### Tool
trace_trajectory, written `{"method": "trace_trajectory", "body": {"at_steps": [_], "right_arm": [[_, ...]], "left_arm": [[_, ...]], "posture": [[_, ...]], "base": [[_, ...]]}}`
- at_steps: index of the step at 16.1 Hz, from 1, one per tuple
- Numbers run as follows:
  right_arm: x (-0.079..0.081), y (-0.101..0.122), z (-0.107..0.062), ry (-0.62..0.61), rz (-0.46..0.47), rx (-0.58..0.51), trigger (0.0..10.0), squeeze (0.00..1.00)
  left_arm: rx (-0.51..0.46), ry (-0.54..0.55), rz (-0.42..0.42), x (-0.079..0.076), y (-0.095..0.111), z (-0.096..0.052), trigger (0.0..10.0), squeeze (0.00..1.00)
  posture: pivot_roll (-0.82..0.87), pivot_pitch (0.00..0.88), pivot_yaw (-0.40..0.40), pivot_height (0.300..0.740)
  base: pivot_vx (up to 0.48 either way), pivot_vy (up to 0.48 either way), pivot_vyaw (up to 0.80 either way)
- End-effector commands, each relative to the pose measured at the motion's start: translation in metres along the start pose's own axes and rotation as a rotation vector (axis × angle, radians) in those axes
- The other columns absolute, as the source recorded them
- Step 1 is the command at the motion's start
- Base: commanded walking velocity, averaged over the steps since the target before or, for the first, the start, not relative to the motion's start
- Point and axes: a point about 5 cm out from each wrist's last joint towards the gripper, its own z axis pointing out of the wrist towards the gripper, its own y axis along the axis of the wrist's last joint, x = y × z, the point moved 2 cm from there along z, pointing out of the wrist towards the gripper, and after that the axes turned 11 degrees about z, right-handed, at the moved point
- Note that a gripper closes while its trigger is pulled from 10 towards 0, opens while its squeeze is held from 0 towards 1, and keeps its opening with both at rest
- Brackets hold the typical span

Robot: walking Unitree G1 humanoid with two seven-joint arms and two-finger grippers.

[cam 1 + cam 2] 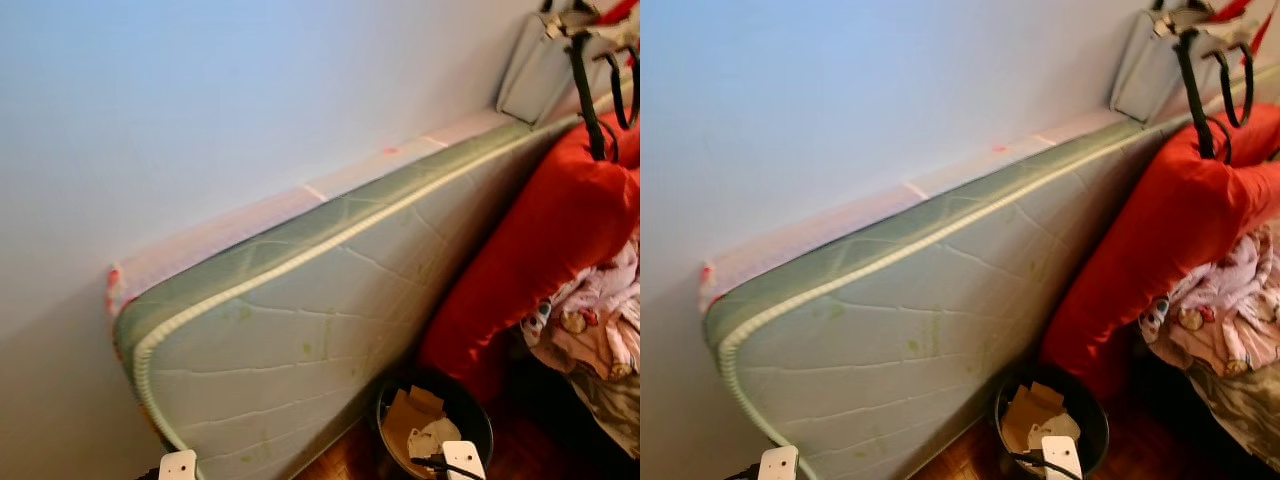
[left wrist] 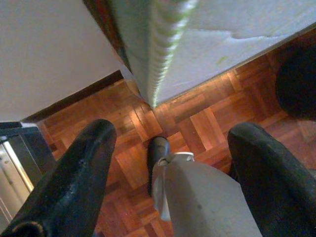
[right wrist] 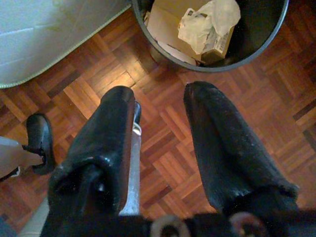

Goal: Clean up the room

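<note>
Parquet floor (image 3: 163,143) lies beneath both grippers. The right gripper (image 3: 160,108) hangs with fingers spread apart and empty, just short of one black bin (image 3: 256,44) holding cardboard and crumpled paper (image 3: 207,22). The left gripper (image 2: 170,143), fingers wide apart and empty, hangs near the corner of one mattress (image 1: 330,300) leaning on the wall. One red cushion or quilt stands beyond the bin.
</note>
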Motion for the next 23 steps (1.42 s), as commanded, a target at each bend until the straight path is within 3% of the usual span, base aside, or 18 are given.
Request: {"method": "trace_trajectory", "body": {"at_steps": [1, 6, 7, 13, 19, 23], "right_arm": [[-0.0116, 0.0768, 0.0018, 0.033, 0.149, -0.124, 10.0, 1.00], [-0.0121, 0.0769, 0.0017, 0.028, 0.150, -0.128, 10.0, 1.00], [-0.0124, 0.0772, 0.0017, 0.023, 0.155, -0.133, 10.0, 0.00], [-0.0136, 0.0756, 0.0019, 0.005, 0.163, -0.120, 10.0, 0.00], [-0.0129, 0.0753, 0.0020, 0.013, 0.147, -0.113, 10.0, 0.00], [-0.0126, 0.0764, 0.0019, 0.013, 0.161, -0.130, 10.0, 0.00]], "left_arm": [[0.068, -0.136, 0.193, -0.0400, -0.0070, 0.0000, 10.0, 0.00], [0.068, -0.136, 0.195, -0.0401, -0.0072, 0.0000, 10.0, 0.00], [0.068, -0.137, 0.198, -0.0400, -0.0071, 0.0000, 10.0, 0.00], [0.055, -0.145, 0.238, -0.0401, -0.0050, 0.0003, 10.0, 0.00], [0.053, -0.139, 0.234, -0.0395, -0.0048, 0.0003, 10.0, 0.00], [0.051, -0.143, 0.234, -0.0396, -0.0047, 0.0002, 10.0, 0.00]], "posture": [[0.12, 0.000, -0.142, 0.740], [0.12, 0.000, -0.144, 0.740], [0.12, 0.000, -0.144, 0.740], [0.12, 0.000, -0.143, 0.740], [0.12, 0.000, -0.144, 0.740], [0.11, 0.000, -0.145, 0.740]], "base": [[0.000, 0.000, 0.00], [0.000, 0.000, 0.00], [0.000, 0.000, 0.00], [0.000, 0.000, 0.00], [0.000, -0.331, -0.68], [0.000, -0.332, 0.00]]}}
